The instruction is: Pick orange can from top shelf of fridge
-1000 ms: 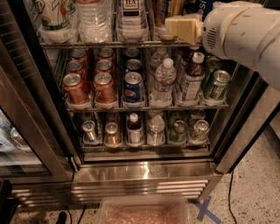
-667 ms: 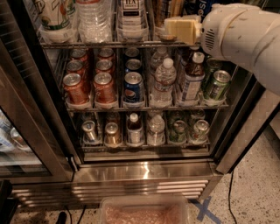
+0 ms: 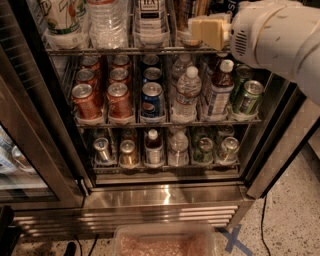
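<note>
The fridge [image 3: 165, 197] stands open in front of me, its glass door [image 3: 35, 150] swung out to the left. The top shelf [image 3: 115, 50] is a wire rack with clear trays holding tall bottles and cans. The orange can [image 3: 191, 7] shows only as an orange-gold body at the top edge, in a tray right of centre. My gripper [image 3: 210, 31], cream-coloured on a white arm [image 3: 280, 37], is at the top right, directly in front of the orange can's lower part, level with the shelf front. Most of the can is hidden by it or cut off by the frame.
The middle rack holds red cans [image 3: 85, 100], a blue Pepsi can [image 3: 151, 100], a water bottle [image 3: 186, 95], a tea bottle [image 3: 220, 92] and green cans [image 3: 248, 97]. The lower rack holds several small cans and bottles. A clear plastic bin [image 3: 165, 242] sits on the floor below.
</note>
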Controlling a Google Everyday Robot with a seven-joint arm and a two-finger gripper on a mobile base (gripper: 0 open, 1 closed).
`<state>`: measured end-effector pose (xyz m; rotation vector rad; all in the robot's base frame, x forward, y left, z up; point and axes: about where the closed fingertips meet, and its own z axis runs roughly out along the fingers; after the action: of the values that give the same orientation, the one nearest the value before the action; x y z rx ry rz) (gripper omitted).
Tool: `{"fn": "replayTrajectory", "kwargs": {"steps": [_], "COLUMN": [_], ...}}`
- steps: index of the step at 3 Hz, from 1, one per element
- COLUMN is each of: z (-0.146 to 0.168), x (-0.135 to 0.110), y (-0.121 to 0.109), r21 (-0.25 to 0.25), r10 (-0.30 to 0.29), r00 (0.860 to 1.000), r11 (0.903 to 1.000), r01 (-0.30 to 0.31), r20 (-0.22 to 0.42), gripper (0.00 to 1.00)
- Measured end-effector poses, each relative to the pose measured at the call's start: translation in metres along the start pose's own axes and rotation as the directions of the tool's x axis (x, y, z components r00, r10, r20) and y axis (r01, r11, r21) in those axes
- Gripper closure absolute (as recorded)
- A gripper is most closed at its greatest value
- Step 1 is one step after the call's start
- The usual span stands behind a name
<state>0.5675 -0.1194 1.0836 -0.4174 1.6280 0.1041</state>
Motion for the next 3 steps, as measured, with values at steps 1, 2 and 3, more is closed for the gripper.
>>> {"fn": "replayTrajectory", "kwargs": {"steps": [1, 2, 3], "z": [-0.014, -0.019, -0.016], "x": [-0.003, 0.011, 0.025], "y": [0.011, 0.014, 0.012], "r21": [-0.005, -0.005, 0.003], "r10": [-0.004, 0.012, 0.009], "r00": [1.000, 0.999, 0.998], "r11": [1.0000, 0.9999, 1.0000], "r01": [0.004, -0.012, -0.009], "r20": [-0.015, -0.046, -0.060], "gripper": [0.35, 0.36, 0.28]}}
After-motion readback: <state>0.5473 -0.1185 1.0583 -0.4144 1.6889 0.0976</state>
